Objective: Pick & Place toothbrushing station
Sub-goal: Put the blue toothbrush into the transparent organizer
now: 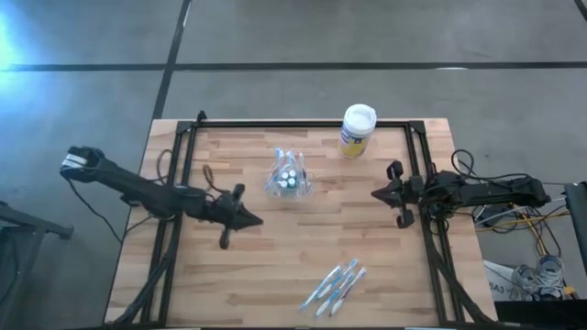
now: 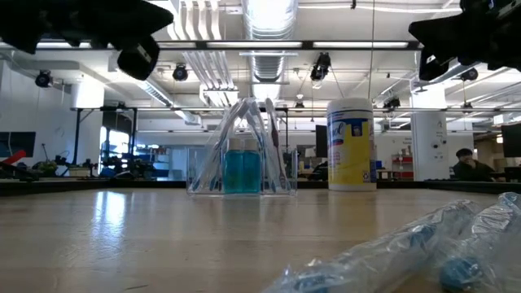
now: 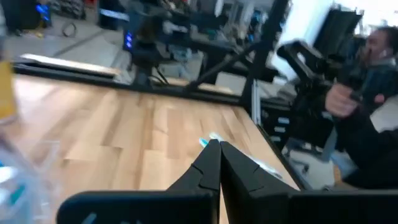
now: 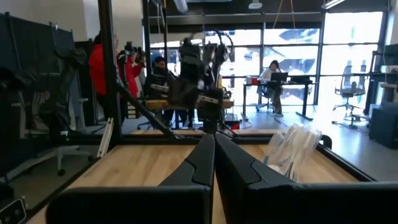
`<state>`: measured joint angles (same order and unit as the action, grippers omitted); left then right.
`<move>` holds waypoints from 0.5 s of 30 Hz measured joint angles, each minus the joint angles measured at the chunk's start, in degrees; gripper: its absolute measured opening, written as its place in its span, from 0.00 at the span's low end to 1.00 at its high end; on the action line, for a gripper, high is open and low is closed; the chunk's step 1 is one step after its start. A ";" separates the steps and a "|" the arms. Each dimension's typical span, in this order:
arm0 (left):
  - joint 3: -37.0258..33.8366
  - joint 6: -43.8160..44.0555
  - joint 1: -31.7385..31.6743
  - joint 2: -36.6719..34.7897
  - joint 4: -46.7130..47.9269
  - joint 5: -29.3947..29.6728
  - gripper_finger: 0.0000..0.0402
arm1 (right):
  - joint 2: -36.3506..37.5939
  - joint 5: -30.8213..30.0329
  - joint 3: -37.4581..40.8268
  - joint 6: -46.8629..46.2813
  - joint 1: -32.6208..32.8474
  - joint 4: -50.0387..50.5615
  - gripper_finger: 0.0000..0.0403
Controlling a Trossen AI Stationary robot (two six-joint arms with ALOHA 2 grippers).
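Nothing picked up yet: left gripper (image 1: 255, 220) and right gripper (image 1: 375, 193) both closed and empty. Clear holder (image 1: 288, 175) standing near table centre, toothbrushes (image 1: 334, 287) lying at five o'clock. Next, probably, opening one gripper and reaching toward the toothbrushes.

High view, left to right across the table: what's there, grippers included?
left gripper → clear plastic holder → wrapped toothbrushes → white-lidded canister → right gripper

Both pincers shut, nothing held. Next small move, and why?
Probably open the left pincer and swing it toward the wrapped toothbrushes at the near edge. They lie loose, apart from the clear holder, and the right pincer sits about as near.
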<state>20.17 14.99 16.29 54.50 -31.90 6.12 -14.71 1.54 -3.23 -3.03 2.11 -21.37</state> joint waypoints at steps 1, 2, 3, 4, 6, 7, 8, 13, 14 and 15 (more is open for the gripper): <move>1.58 -0.39 0.58 2.36 0.02 0.00 0.01 | -0.03 0.00 0.09 0.01 0.00 0.16 0.02; 3.56 -1.28 1.43 5.01 0.02 0.02 0.01 | -0.03 0.02 0.14 0.02 0.00 0.20 0.02; 5.79 -2.44 2.51 7.60 0.01 0.08 0.01 | -0.01 0.05 0.14 0.02 0.00 0.19 0.02; 8.22 -3.59 3.80 10.31 -0.02 0.06 0.01 | -0.01 0.07 0.14 0.02 0.00 0.17 0.02; 13.82 -4.49 5.99 15.78 0.29 -0.08 0.01 | -0.01 0.06 0.14 0.20 0.00 0.15 0.02; 17.04 -4.35 6.85 18.43 1.61 -0.20 0.01 | -0.03 0.07 0.14 0.24 0.00 0.16 0.02; 20.33 -3.52 7.48 20.94 3.57 -0.20 0.01 | -0.03 0.07 0.14 0.34 0.00 0.17 0.02; 35.95 1.26 8.91 32.32 17.26 -0.04 0.02 | -0.01 0.00 -0.06 1.71 -0.01 0.15 0.02; 38.28 1.72 9.14 34.59 18.08 -0.03 0.03 | -0.01 -0.02 -0.13 1.68 -0.01 0.14 0.02; 40.36 2.29 9.37 36.83 18.25 -0.03 0.04 | -0.01 -0.02 -0.19 1.68 -0.02 0.13 0.02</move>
<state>60.53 17.29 25.66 91.33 -13.65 6.09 -14.72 1.52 -3.42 -1.34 2.09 -21.23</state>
